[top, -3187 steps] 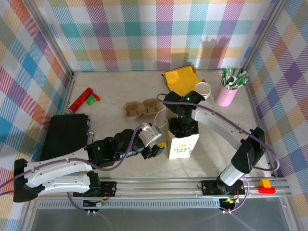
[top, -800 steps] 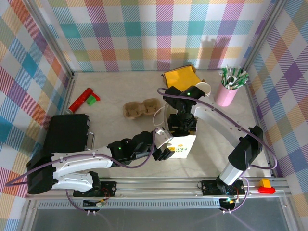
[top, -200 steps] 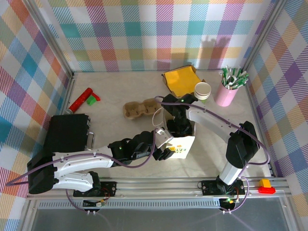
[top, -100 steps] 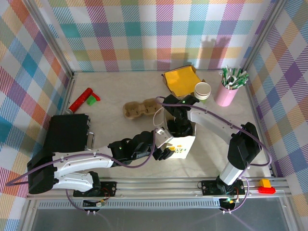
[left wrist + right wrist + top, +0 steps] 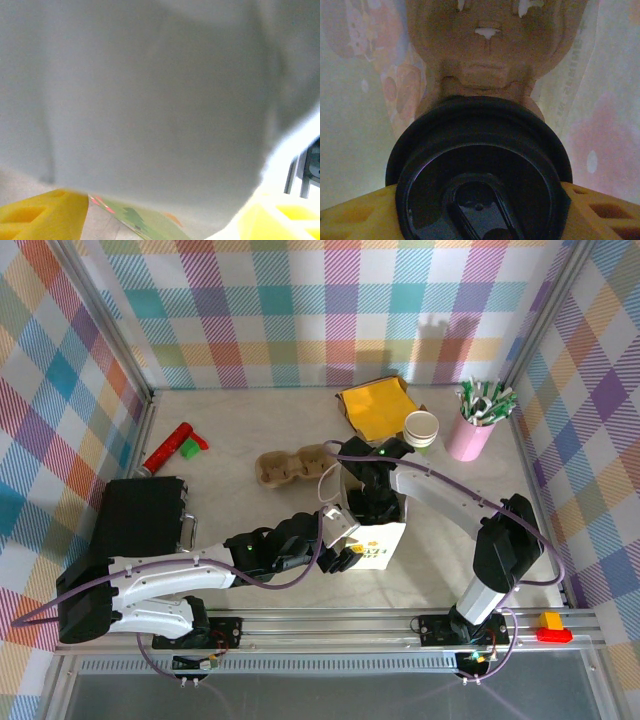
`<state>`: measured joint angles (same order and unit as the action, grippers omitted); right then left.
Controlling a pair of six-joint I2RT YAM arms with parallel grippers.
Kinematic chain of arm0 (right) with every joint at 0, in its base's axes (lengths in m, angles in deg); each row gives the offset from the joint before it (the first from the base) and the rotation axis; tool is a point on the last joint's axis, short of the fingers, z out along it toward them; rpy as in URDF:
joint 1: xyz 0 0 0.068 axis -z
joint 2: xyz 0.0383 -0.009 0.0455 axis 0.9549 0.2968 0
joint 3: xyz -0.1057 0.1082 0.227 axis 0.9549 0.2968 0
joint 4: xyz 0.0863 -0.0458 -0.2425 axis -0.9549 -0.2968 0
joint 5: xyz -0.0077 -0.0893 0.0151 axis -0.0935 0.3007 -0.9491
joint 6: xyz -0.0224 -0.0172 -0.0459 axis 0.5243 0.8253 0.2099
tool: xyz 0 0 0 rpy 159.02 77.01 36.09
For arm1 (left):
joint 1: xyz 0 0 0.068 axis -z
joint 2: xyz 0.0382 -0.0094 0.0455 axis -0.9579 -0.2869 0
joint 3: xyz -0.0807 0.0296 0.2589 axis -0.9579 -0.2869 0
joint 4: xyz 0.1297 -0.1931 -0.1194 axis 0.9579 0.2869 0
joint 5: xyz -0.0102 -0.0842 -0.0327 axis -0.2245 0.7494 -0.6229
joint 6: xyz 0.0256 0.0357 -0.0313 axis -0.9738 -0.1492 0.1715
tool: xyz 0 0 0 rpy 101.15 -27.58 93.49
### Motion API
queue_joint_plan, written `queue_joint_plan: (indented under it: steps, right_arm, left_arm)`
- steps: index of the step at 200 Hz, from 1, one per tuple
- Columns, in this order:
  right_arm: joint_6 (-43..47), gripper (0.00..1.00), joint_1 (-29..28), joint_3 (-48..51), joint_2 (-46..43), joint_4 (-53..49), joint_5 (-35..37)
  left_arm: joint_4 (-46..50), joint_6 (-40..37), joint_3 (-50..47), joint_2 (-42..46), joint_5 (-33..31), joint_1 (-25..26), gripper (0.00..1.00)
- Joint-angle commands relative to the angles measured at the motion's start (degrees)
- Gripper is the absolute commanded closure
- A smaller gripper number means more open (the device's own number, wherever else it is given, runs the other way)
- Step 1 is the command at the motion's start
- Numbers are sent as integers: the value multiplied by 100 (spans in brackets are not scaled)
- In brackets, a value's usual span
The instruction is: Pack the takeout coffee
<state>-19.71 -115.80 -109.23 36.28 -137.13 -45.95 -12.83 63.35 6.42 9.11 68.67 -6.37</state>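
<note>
The takeout coffee's black lid [image 5: 480, 165] faces the right wrist camera from inside the white paper bag [image 5: 383, 552]. It sits over a brown pulp carrier [image 5: 485, 50]. My right gripper [image 5: 480, 210] reaches down into the bag's mouth [image 5: 372, 502], and its yellow fingers [image 5: 355, 220] press the lid's rim from both sides. My left gripper [image 5: 342, 548] rests against the bag's left side. In the left wrist view its yellow fingers [image 5: 40, 215] stand wide apart, with the bag's blurred white wall [image 5: 150, 100] close in front. The cup's body is hidden under the lid.
A lidless paper cup [image 5: 421, 428] and a pink cup of sticks [image 5: 478, 420] stand at the back right beside a yellow packet [image 5: 375, 410]. A pulp carrier [image 5: 295, 466] lies behind the bag. A black box [image 5: 140, 525] and a red tube [image 5: 168, 448] lie to the left.
Nothing has visibly moved in the last second. Four seconds ago the right wrist stood higher over the bag; it now sits lower in the bag's mouth.
</note>
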Motion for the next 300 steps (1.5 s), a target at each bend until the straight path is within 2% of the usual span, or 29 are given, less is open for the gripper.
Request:
queue_joint_plan:
  steps: [1, 142, 258, 300]
  right_arm:
    - [-26, 55, -8, 374, 517, 178, -173]
    - [-22, 54, -9, 338, 689, 179, -165]
    - [-11, 54, -17, 334, 420, 186, -33]
    - [2, 50, -17, 308, 355, 168, 20]
  left_arm:
    - [-163, 21, -80, 127, -76, -51, 25]
    - [-155, 20, -106, 193, -92, -51, 25]
    - [-164, -19, -18, 48, -100, -60, 25]
    - [-168, -23, 12, 38, -82, -69, 25]
